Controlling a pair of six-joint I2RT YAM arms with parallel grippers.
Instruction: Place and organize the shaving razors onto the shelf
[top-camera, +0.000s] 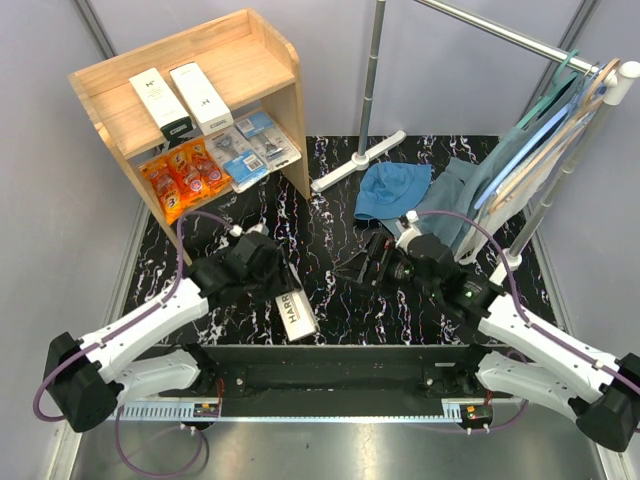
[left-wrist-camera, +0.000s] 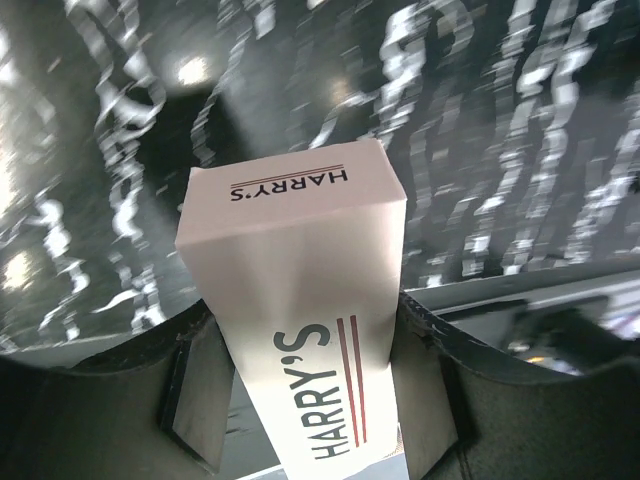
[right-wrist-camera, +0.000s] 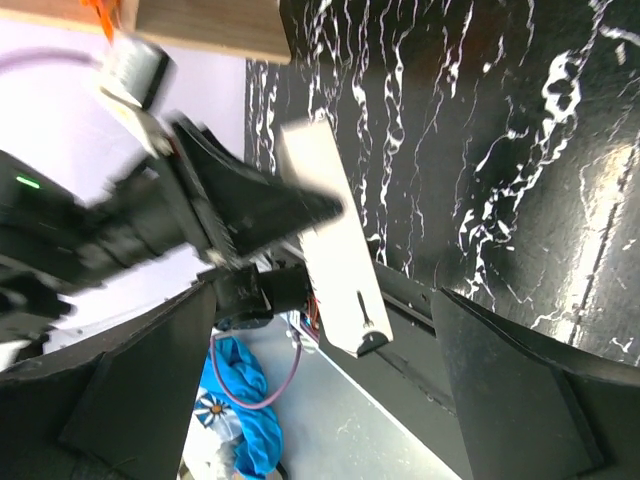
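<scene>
My left gripper (top-camera: 278, 288) is shut on a long white Harry's box (top-camera: 297, 316) near the table's front edge. In the left wrist view the box (left-wrist-camera: 300, 290) sits between both fingers (left-wrist-camera: 195, 400). My right gripper (top-camera: 362, 262) is open and empty at mid-table, right of the box. The right wrist view shows the box (right-wrist-camera: 335, 250) held by the left gripper (right-wrist-camera: 240, 215). The light-wood shelf (top-camera: 290, 110) stands at the back left. Two Harry's boxes (top-camera: 160, 100) lie on its top level. Blue blister packs (top-camera: 250, 145) and orange packs (top-camera: 180, 175) lie on its lower level.
A metal clothes rack (top-camera: 375, 70) stands at the back right with blue cloths on hangers (top-camera: 545, 140). Its white foot (top-camera: 357, 160) rests on the black marbled table (top-camera: 340, 300). Two blue cloths (top-camera: 392, 188) lie behind my right gripper.
</scene>
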